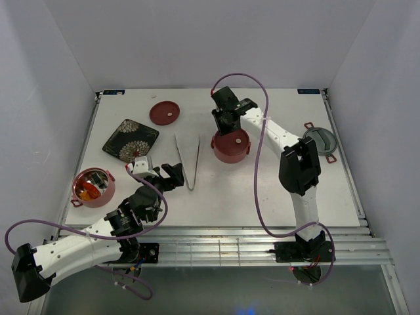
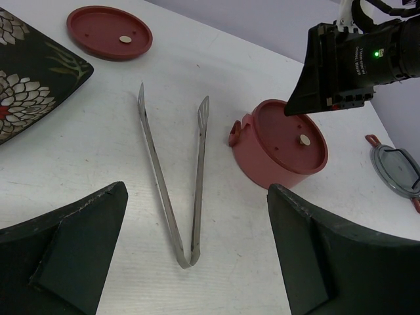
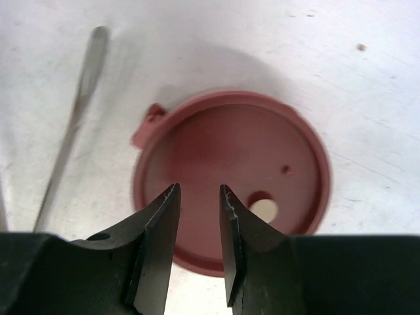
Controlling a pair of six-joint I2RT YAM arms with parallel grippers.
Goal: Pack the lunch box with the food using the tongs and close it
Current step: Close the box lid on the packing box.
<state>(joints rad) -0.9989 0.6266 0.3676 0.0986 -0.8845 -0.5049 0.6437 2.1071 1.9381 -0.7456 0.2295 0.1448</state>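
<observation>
Tongs [image 2: 187,254]: flat on the table [image 1: 216,197], straight ahead of my left jaws. The hinge end is nearest and the tips point away. Nothing touches them.
Left jaws: spread wide, holding nothing. I judge they are held well up and open to line up on the tongs, which lie between the two pads' lines.
Right jaws: parted by a narrow gap with nothing between them. They hang just above a lid without gripping it.
Lidded tier [image 3: 230,170]: directly beneath my right jaws. Its dark-red lid sits flat, with a pale disc just right of the gap. Contents hidden.
Open tier [image 1: 109,191]: off to the left of my left jaws, near the table edge. The steel inside shows.
Food [image 1: 92,189]: orange-red pieces inside the open tier. I cannot read the count.
Loose lid [image 1: 165,113]: well beyond my left jaws, past the tong tips, lying flat. It is likely meant for the open tier.
Floral plate [image 1: 130,138]: ahead and left of my left jaws, beside the tongs. I cannot tell if any food is on it.
Grey lid [image 1: 319,140]: well right of my right jaws, apart from everything else.
Stage, my judgement: one tier is closed, and the other holds food but is not yet lidded.
</observation>
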